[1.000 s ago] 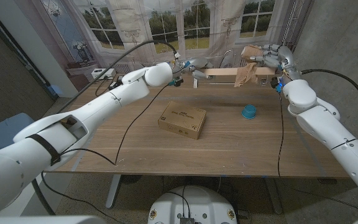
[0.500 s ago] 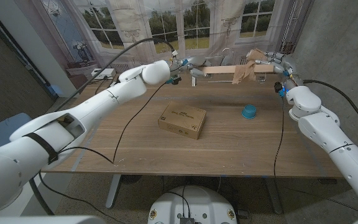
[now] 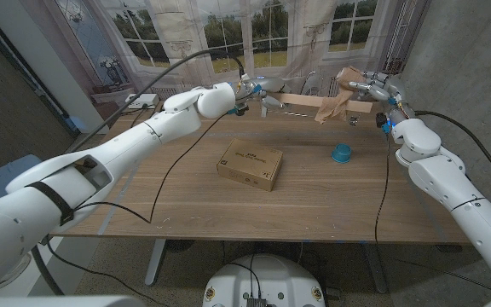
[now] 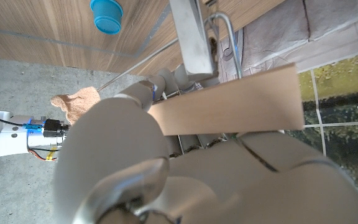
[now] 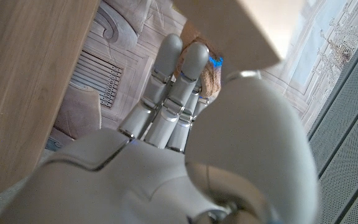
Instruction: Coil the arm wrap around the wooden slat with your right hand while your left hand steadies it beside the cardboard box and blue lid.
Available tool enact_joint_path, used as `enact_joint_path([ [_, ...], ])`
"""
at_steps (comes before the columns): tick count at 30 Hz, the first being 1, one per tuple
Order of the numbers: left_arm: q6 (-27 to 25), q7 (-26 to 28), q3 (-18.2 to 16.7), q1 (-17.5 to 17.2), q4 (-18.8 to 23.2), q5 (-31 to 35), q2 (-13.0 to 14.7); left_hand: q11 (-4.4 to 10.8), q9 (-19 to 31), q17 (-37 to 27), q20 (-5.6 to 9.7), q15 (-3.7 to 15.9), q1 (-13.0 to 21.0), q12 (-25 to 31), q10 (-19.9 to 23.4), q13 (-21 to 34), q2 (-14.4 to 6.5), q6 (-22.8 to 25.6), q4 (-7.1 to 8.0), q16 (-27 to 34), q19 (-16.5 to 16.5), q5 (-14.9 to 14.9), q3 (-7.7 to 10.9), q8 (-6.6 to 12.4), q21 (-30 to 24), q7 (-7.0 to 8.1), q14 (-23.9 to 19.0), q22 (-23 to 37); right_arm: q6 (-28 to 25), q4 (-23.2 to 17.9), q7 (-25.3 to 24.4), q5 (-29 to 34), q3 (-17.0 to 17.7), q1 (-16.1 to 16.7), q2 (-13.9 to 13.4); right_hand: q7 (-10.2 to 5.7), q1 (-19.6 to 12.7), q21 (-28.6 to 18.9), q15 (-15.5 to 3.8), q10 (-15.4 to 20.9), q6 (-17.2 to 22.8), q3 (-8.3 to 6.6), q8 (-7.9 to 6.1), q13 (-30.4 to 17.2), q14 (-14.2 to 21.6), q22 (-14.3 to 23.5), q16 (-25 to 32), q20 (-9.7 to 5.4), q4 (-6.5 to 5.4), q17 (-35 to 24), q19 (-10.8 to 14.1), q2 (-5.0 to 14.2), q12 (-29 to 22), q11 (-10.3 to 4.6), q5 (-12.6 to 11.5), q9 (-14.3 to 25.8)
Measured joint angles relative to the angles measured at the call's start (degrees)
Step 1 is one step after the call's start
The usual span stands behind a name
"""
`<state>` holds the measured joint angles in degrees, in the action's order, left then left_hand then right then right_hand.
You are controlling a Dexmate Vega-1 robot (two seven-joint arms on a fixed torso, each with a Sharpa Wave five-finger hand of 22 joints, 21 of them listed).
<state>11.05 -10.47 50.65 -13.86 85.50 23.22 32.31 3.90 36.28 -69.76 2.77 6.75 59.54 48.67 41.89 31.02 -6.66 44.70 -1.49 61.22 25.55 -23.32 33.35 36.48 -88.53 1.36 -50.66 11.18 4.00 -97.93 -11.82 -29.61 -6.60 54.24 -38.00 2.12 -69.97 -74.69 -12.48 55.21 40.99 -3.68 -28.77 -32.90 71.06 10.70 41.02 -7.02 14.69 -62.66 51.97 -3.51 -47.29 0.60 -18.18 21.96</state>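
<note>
Coiling under way above the table's far edge: left hand [image 3: 258,92] clamps one end of the wooden slat [image 3: 314,101], right hand [image 3: 372,87] grips the arm wrap [image 3: 331,106], partly wound, tail hanging loose

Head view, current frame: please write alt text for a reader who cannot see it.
The robot's left hand holds a wooden slat at one end above the table's far edge, the right hand gripping a tan arm wrap draped over it. A cardboard box and blue lid lie on the wooden table.
</note>
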Motion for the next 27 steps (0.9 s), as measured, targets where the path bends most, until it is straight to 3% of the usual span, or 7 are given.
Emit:
enact_joint_path([
  [13, 3.0, -1.58, -3.26, -1.61, -3.38, -10.8, -1.67, -0.21, 0.22, 0.0, 0.0, 0.0, -0.46, -0.21, 0.23, 0.01, 0.46, -0.1, 0.02, -0.21, 0.01, -0.84, -0.02, 0.02, 0.0, 0.1, 0.0, 0.01, -2.28, -0.09, 0.42, -1.01, -0.74, -0.42, -0.92, 0.44, -0.14, -0.97, 0.09, 0.41, 0.63, -0.87, 0.31, -0.45, 0.7, -0.45, 0.41, -0.41, 0.71, -1.8, 1.03, -0.14, 0.09, -0.38, 0.0, -0.22],
  [15, 3.17, -1.58, -3.44, -1.73, -3.58, -11.35, -1.8, -0.08, 0.27, 0.0, 0.0, 0.0, -0.59, -0.24, 0.38, 0.01, 0.59, -0.1, 0.03, -0.2, 0.01, -0.84, -0.03, 0.02, 0.0, 0.11, 0.0, 0.01, -2.37, -0.1, 0.54, -1.14, -0.78, -0.42, -0.99, 0.73, -0.54, -0.97, 0.09, 0.9, 0.92, -0.95, 0.32, -0.46, 0.71, -0.59, 0.41, -0.42, 0.64, -1.95, 1.04, -0.54, 0.09, 0.1, 0.0, -0.19],
  [27, 3.72, -0.84, -4.5, -2.47, -4.88, -14.33, -2.63, -0.01, 0.05, -0.01, 0.0, -0.02, -0.57, -0.63, 0.46, 0.31, 0.57, -0.15, 0.12, -0.43, 0.01, -1.11, -0.12, 0.13, 0.0, 0.16, -0.03, 0.02, -0.94, 0.26, 1.58, -1.39, -0.99, 0.55, -1.18, 1.07, -0.54, -2.0, 0.29, 2.26, 1.64, -1.59, 0.38, -0.96, 2.14, -0.85, 0.95, -0.92, 1.13, -3.94, 2.58, -0.54, -0.2, -0.19, 0.0, 0.42],
])
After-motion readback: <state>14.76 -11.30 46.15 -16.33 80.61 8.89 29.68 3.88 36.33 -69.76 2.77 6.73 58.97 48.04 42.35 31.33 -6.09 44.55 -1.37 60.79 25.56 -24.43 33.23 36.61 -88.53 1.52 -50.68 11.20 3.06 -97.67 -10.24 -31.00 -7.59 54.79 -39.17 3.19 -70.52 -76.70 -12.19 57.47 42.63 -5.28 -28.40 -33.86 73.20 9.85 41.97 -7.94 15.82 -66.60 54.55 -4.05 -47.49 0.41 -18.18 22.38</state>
